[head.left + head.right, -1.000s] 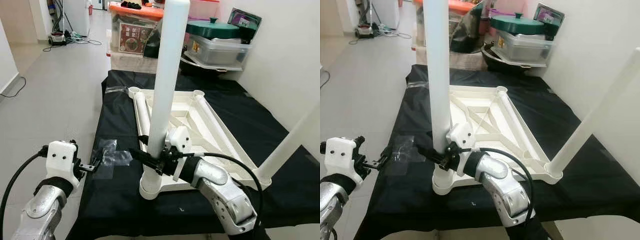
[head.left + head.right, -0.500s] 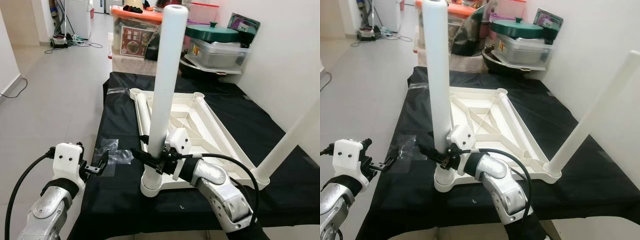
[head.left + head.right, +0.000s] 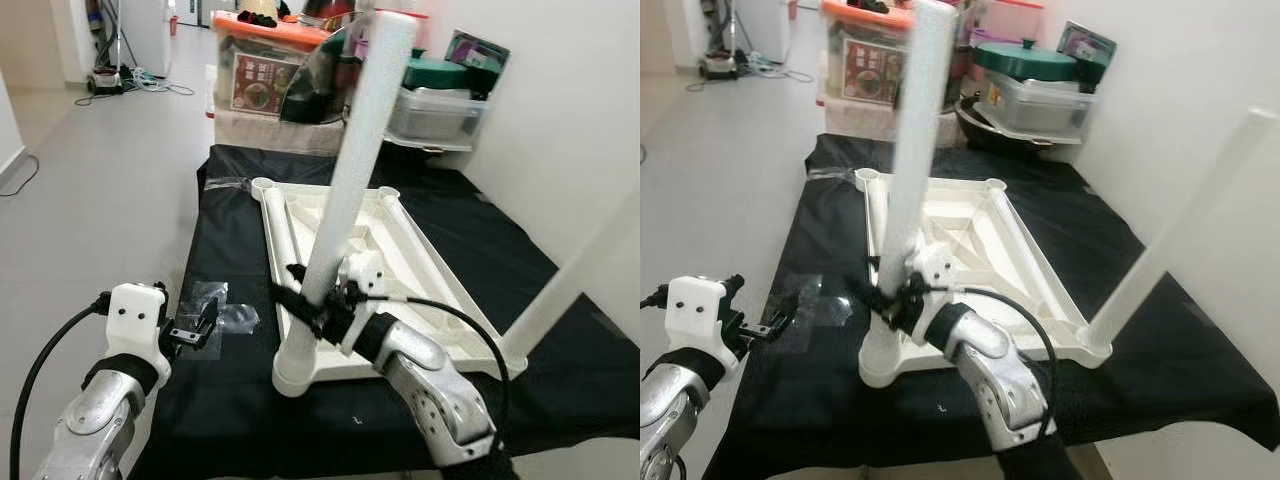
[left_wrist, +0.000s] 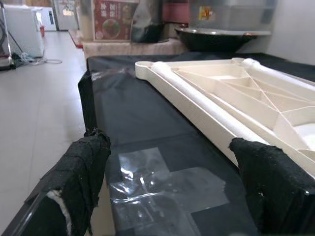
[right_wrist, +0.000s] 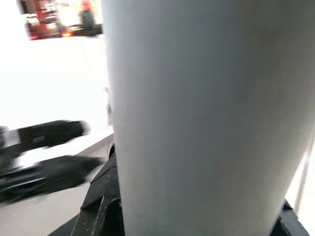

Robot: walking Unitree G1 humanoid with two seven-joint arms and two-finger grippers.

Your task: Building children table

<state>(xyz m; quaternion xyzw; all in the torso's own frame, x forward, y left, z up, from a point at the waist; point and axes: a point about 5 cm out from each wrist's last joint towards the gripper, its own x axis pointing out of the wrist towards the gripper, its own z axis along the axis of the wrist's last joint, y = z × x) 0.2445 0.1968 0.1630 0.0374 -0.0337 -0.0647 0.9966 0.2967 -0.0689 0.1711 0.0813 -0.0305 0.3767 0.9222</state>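
Since a second ago, your right gripper (image 3: 312,305), pinching the table leg (image 3: 345,190), has tipped it toward 1 o'clock in the tabletop's (image 3: 395,250) near corner socket: not seated. Left gripper (image 3: 195,330) spread, idle.

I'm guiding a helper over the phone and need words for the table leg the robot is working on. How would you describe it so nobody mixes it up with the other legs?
On the black-covered bench lies an upside-down white children's table frame. At its near corner on the robot's left, a thick white leg rises from a round socket, gripped low by the right tool. Unlike the other standing leg at the near right corner, it is held by the black fingers.
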